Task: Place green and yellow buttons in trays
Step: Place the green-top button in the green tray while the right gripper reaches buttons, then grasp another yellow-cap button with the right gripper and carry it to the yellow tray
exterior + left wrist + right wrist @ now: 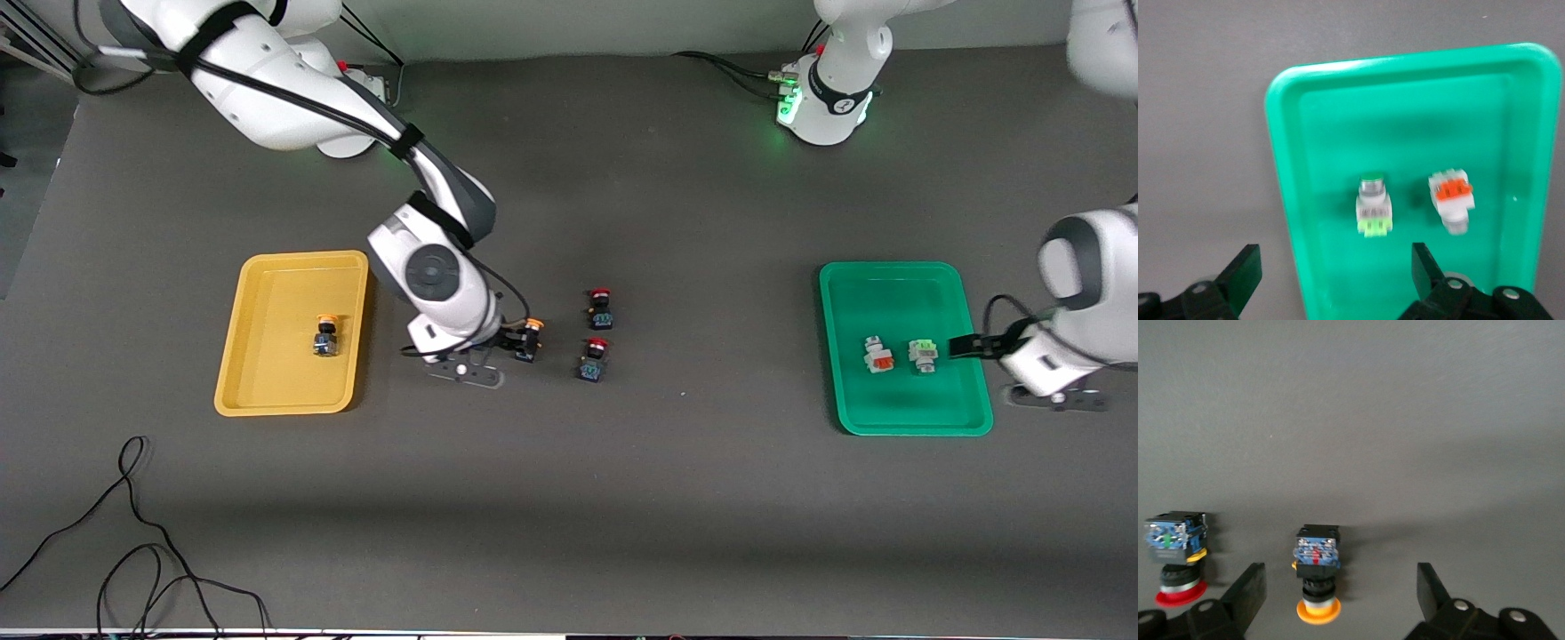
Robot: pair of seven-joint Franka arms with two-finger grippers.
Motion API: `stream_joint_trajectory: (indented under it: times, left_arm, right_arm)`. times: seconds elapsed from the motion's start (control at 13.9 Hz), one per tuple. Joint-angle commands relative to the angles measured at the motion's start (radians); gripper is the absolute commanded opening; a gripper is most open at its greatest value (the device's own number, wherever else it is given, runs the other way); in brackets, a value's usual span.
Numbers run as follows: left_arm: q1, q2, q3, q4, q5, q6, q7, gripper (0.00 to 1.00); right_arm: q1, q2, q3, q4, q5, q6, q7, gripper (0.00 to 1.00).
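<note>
A yellow-capped button (531,339) lies on the table between the open fingers of my right gripper (518,343); in the right wrist view the button (1317,572) is clear of both fingers of the gripper (1338,593). A second yellow-capped button (326,337) lies in the mustard yellow tray (267,404). The green tray (889,422) holds a white button with an orange block (878,355) and one with a light-green block (924,355). My left gripper (965,347) is open and empty over that tray's rim (1281,200), beside the light-green button (1373,208) and the orange one (1451,200).
Two red-capped black switches (601,308) (594,359) lie mid-table, beside the right gripper toward the left arm's end; one shows in the right wrist view (1175,557). A loose black cable (133,542) lies near the front camera at the right arm's end.
</note>
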Motion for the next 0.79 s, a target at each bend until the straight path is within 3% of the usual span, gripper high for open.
stream_joint_trajectory:
  times: [0.0,0.36,0.43,0.5,0.57,0.65,0.72]
  left_arm:
    - [0.013,-0.044,-0.01,0.126,-0.003,-0.217,0.048,1.0]
    - [0.0,-0.198,-0.019,0.168,-0.05,-0.392,0.04,1.0]
    - [-0.016,-0.227,-0.021,0.17,-0.053,-0.418,0.034,1.0]
    - [-0.037,-0.257,-0.019,0.17,-0.061,-0.443,0.028,1.0]
    - [-0.058,-0.287,-0.018,0.17,-0.069,-0.458,0.017,1.0]
    - [-0.083,-0.302,-0.012,0.17,-0.084,-0.469,-0.009,1.0]
    - [-0.12,-0.316,-0.006,0.17,-0.095,-0.478,-0.054,1.0]
  right_arm:
    - [0.043,0.1,0.001,0.086,-0.089,-0.01,0.082,1.0]
    - [0.05,0.146,0.001,0.08,-0.121,0.021,0.111,1.0]
    - [0.051,0.154,0.001,0.08,-0.123,0.028,0.111,0.95]
    - [0.051,0.155,0.001,0.078,-0.129,0.041,0.113,0.57]
    - [0.051,0.155,0.001,0.078,-0.13,0.042,0.113,0.26]
    - [0.051,0.155,0.0,0.078,-0.13,0.042,0.114,0.07]
    - [0.051,0.155,0.001,0.08,-0.13,0.042,0.119,0.0]
